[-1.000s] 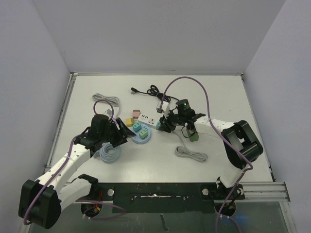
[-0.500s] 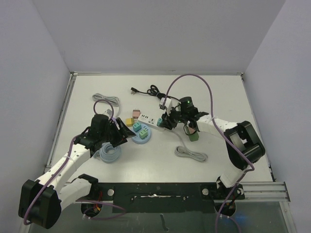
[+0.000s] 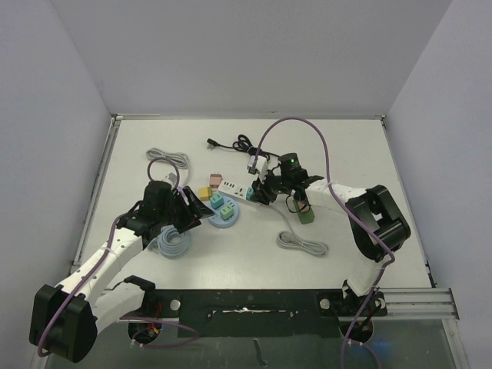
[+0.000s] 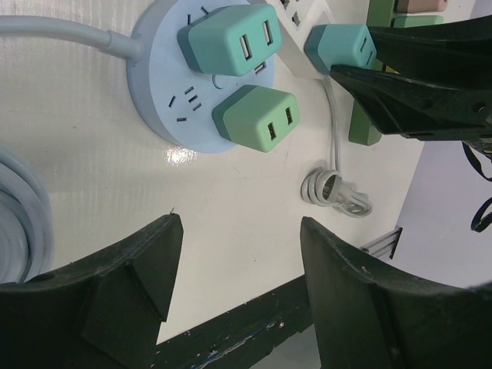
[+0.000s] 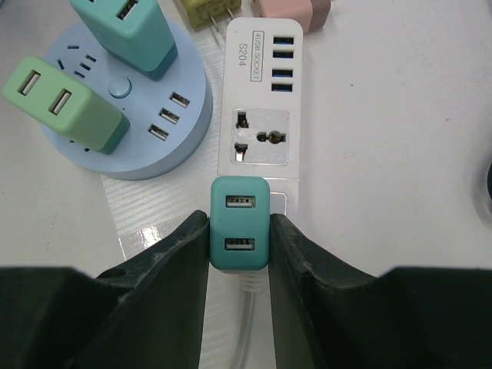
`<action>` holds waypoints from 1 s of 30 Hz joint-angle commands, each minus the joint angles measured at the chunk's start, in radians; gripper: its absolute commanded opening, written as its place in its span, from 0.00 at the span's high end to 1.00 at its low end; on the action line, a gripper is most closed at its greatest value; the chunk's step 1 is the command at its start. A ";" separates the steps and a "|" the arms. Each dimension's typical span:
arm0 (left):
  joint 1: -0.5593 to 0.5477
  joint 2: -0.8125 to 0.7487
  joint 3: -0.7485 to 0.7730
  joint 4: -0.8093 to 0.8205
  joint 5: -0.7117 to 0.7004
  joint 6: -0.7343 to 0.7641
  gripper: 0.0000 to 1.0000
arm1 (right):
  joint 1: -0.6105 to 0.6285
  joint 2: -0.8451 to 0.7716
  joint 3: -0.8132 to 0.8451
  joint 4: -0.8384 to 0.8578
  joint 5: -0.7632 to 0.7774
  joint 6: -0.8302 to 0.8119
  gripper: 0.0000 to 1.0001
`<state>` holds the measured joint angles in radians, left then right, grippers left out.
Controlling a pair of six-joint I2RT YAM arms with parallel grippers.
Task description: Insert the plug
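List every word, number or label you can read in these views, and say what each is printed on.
"4USB SOCKET": on the white power strip, beside its USB ports, in the right wrist view.
"S204": on the same strip, on the line next to it.
No print shows on the teal charger clamped in the right gripper.
None can be read on the round blue socket hub.
Nothing is legible in the top or left wrist views.

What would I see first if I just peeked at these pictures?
Probably the teal plug, pinched in the right end effector right over one end of the white power strip. Beside the strip sits a round blue socket hub with a teal charger and a green charger stuck in it. The left end effector hangs open close by.
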<state>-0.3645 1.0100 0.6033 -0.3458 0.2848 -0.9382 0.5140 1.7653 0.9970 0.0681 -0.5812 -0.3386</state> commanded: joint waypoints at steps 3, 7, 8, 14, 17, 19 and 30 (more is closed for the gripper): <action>0.009 -0.017 0.027 0.059 0.001 0.013 0.39 | 0.015 0.039 -0.016 -0.025 0.104 -0.046 1.00; 0.009 -0.006 0.034 0.062 -0.015 0.020 0.39 | 0.047 0.082 -0.020 -0.042 0.167 -0.035 1.00; 0.010 -0.002 0.037 0.062 -0.017 0.022 0.39 | 0.064 0.105 -0.003 -0.066 0.202 -0.033 1.00; 0.015 0.011 0.050 0.042 -0.043 0.045 0.39 | 0.084 0.154 0.035 -0.130 0.272 0.076 1.00; 0.017 0.010 0.069 0.028 -0.071 0.060 0.39 | 0.083 0.106 0.031 -0.143 0.309 0.148 1.00; 0.019 0.013 0.085 0.017 -0.094 0.071 0.39 | 0.085 0.054 0.012 -0.149 0.349 0.187 1.00; 0.023 0.122 0.170 0.042 -0.236 0.151 0.32 | 0.082 -0.167 -0.133 -0.169 0.471 0.353 0.87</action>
<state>-0.3496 1.0863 0.7052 -0.3576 0.1314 -0.8436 0.6029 1.6184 0.8898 0.0078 -0.1776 -0.0746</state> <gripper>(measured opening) 0.668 0.320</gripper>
